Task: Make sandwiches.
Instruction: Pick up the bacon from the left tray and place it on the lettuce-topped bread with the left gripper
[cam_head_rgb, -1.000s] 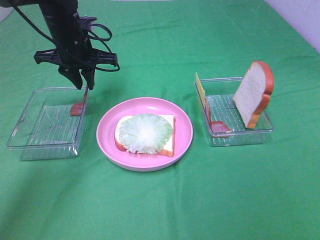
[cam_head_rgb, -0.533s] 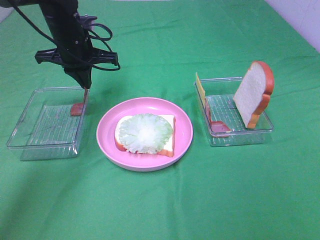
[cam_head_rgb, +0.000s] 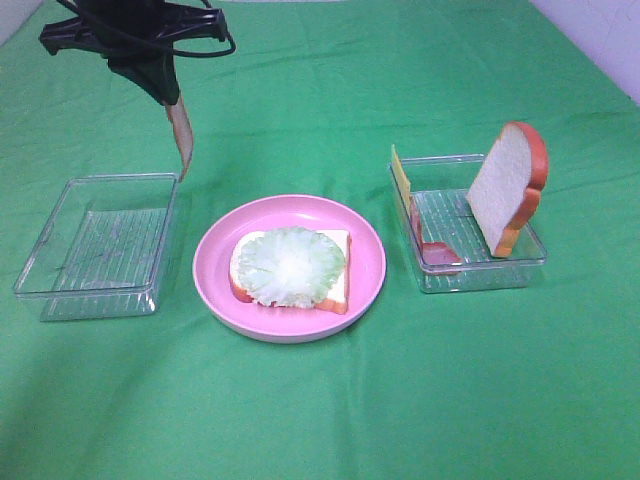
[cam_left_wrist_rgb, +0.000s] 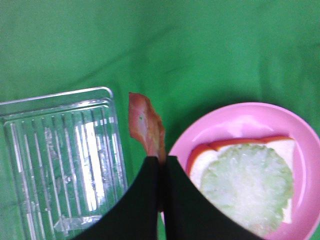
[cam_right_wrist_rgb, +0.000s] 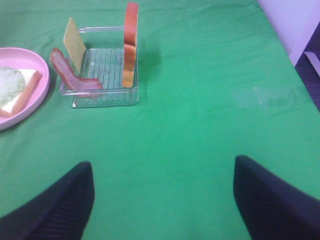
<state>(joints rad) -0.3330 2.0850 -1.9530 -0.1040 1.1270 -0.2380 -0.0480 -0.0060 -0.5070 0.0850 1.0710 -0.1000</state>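
One bacon strip (cam_head_rgb: 181, 140) hangs from my left gripper (cam_head_rgb: 168, 92), its jaws pinched together on only the strip's top end, above the far right corner of the left tray (cam_head_rgb: 60, 275). The half-built sandwich (cam_head_rgb: 290, 268) lies on the pink plate (cam_head_rgb: 215, 285) in the middle. My worry is that so thin a pinch lets the limp strip swing, slip out, or land folded and off the sandwich. My right gripper (cam_right_wrist_rgb: 162, 167) hovers on the right, fingers spread wide, holding nothing.
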